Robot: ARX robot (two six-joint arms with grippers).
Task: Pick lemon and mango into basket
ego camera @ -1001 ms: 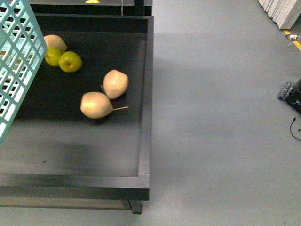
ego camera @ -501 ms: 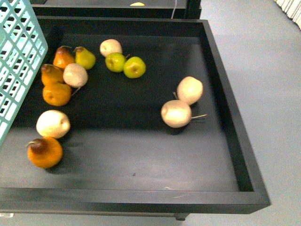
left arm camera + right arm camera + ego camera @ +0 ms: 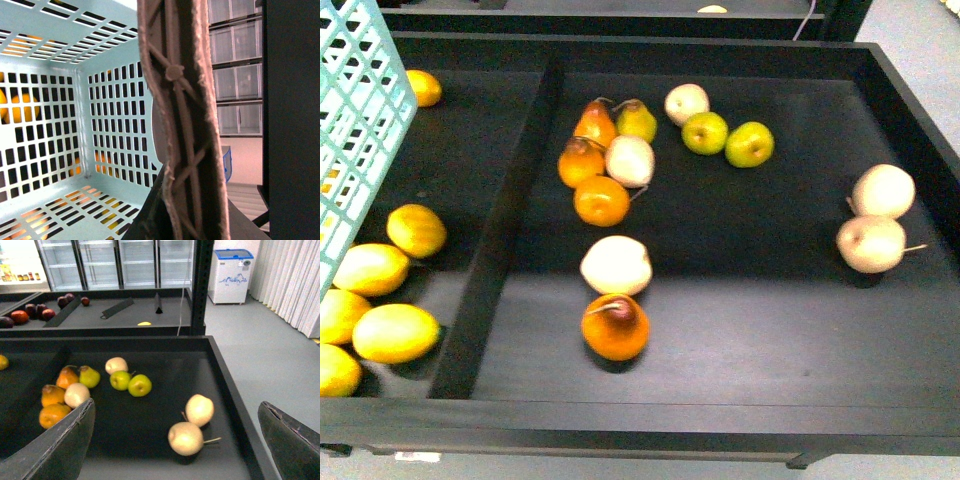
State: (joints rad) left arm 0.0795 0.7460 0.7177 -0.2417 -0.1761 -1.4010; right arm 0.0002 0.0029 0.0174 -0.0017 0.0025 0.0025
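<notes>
The teal slotted basket [image 3: 360,120] hangs at the far left of the front view, over the black tray's left compartment. Several yellow lemons [image 3: 395,332] lie in that compartment below it. No mango shows in any view. In the left wrist view I look into the basket [image 3: 50,125], and my left gripper [image 3: 187,215] is shut on its brown ribbed handle [image 3: 182,115]. My right gripper [image 3: 176,412] is open and holds nothing. It hovers above two pale round fruits [image 3: 186,438] near the tray's right end.
A low divider [image 3: 500,240] splits the black tray [image 3: 620,425]. The right compartment holds orange pears [image 3: 602,200], pale fruits [image 3: 616,265] and green apples [image 3: 749,144]. A small yellow-orange fruit [image 3: 423,87] lies far left. Behind is another shelf [image 3: 100,315]; grey floor [image 3: 260,350] lies to the right.
The front view has swept leftward along the tray: most of the floor has left the picture, and the divider and the lemon compartment have come in. The basket stays at the picture's left edge.
</notes>
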